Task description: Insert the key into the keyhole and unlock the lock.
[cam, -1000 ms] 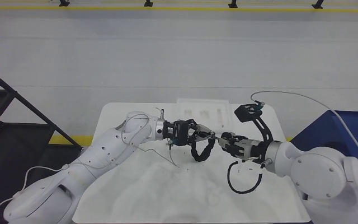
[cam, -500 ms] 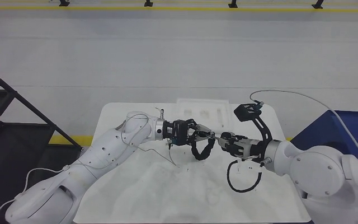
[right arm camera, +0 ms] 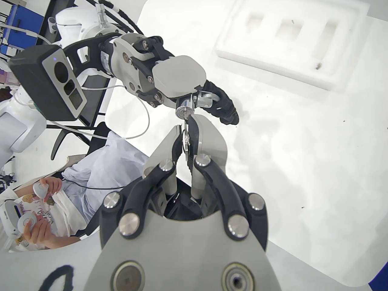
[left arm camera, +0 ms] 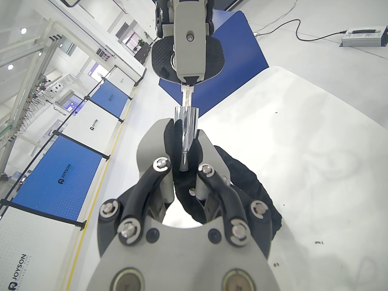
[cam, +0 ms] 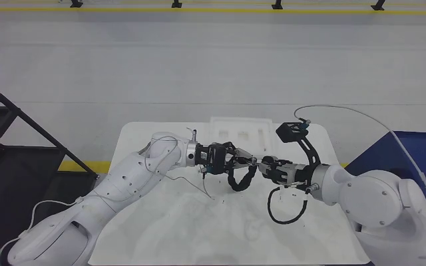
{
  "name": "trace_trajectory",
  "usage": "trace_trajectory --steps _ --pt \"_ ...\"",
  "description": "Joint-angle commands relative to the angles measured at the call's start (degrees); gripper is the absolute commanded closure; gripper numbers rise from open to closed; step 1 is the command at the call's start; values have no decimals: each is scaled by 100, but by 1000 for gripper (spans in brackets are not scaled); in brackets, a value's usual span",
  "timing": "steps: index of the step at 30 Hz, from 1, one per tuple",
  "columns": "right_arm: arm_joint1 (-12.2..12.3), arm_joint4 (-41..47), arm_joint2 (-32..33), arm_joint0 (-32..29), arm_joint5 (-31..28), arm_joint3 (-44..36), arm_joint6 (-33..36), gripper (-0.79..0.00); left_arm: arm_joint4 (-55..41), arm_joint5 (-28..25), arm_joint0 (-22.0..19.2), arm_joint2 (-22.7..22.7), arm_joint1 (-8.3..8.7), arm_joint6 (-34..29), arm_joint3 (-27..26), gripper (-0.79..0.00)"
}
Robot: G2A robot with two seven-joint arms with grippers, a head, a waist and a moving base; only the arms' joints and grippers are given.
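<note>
Cable-lock cylinder (left arm camera: 187,116) is clamped by left gripper (left arm camera: 183,136) fingers, key (left arm camera: 187,96) by right gripper (right arm camera: 187,129) fingers; jamming may be caused by angular misalignment.

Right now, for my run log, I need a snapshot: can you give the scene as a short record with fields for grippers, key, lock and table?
Left gripper: shut on chrome cylinder lock with black cable
Right gripper: shut on small metal key
Key state: blade partly in the lock's keyhole, some blade showing
Table: white table bearing a white foam tray with rectangular recesses
</note>
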Motion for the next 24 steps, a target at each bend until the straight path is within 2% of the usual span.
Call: trace_trajectory --steps 1,7,8,9,10,14,16,22,24 --pt "-1 -2 -40 28 20 32 -4 0 17 -26 13 -14 -5 -32 -35 0" --pt "-3 10 -151 113 86 82 5 0 7 -123 64 -62 -18 -57 -56 0" --pt "-5 43 -159 124 85 81 -5 -185 -8 -146 72 -71 -21 -57 -51 0" --pt "-6 73 -159 133 87 82 -25 -628 -30 -169 79 -83 -25 -58 -40 0" --pt "-6 96 -155 141 78 80 -41 -785 -45 -196 83 -93 -28 -64 -29 0" --pt "2 191 -113 163 -115 65 -93 -785 -194 -454 96 -120 -46 -106 39 0" --pt "13 205 -97 176 -330 67 -60 -785 -368 -795 80 -127 -58 -150 118 0" --pt "75 22 -89 256 -1467 98 200 -785 -865 -1712 -60 -304 -46 -447 383 0" --pt "99 -83 -108 264 -1815 55 339 -785 -1061 -2167 -110 -375 -22 -536 429 0"
